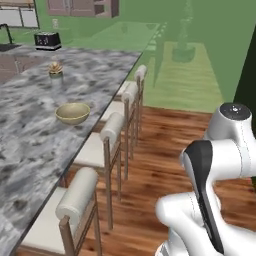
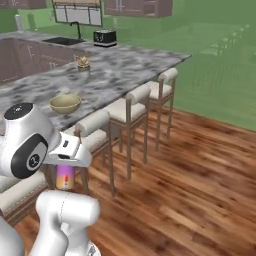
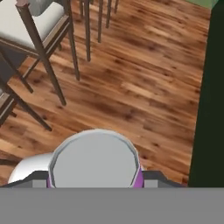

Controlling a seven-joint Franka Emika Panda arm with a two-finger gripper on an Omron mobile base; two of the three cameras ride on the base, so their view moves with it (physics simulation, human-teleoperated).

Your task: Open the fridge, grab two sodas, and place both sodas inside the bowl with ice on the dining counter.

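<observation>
Now our gripper (image 2: 65, 167) is clamped on the purple soda (image 2: 65, 178), can hanging upright below it for transport; the bowl (image 2: 65, 103) waits on the table (image 2: 120, 70), ahead and higher.

text: none legible | soda can (image 2: 65, 177): marking too blurred to read

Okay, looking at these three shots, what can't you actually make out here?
- Purple soda can: in the right base view the pincer covers its top; in the hand view the frame's bottom cuts off its body.
- Pincer fingertips: hidden behind the can in the hand view.
- Bowl: its inside is too small and shallowly seen in both base views to tell whether it holds ice or a can.
- Black appliance on the far counter: too small to identify.
</observation>
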